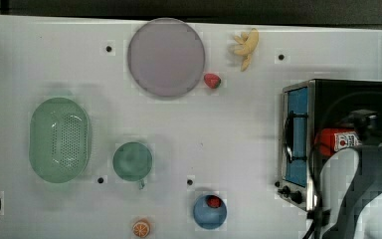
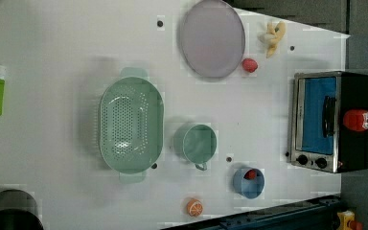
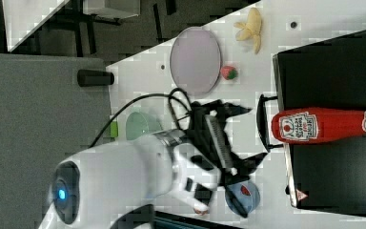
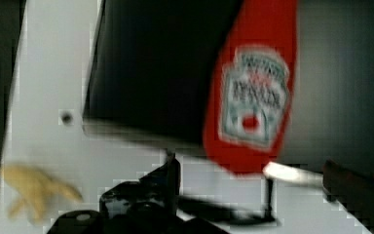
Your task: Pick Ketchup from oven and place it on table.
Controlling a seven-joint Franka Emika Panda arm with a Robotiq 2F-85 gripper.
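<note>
Ketchup [image 3: 324,126] lies flat on the black roof of the oven [image 3: 333,62], not inside it — cap toward the right view's right, base just past the roof's front edge above the door handle [image 3: 262,121]. Going left to right in the right view: the arm's white body, then the gripper [image 3: 245,138], its two fingers [image 3: 233,110] spread as wide as they go and holding nothing, then a gap, then the bottle's base. The bottle sits ahead of the fingertips and roughly in line with the space between them, which suits a grasp across its body; I judge this an approach not yet finished. Its lying pose leaves both long flanks bare, so the fingers have room on either side. The roof is the constraint: too low an entry would meet the front edge or the handle. Behind the fingers the table [image 1: 238,129] offers open white surface; a blue bowl [image 1: 210,211] holding a strawberry [image 1: 214,201] lies near the lower fingertip, and another strawberry [image 1: 212,80], a plate [image 1: 166,57] and a banana [image 1: 245,46] lie beyond the upper one, so the bare stretch between looks best for setting down.
</note>
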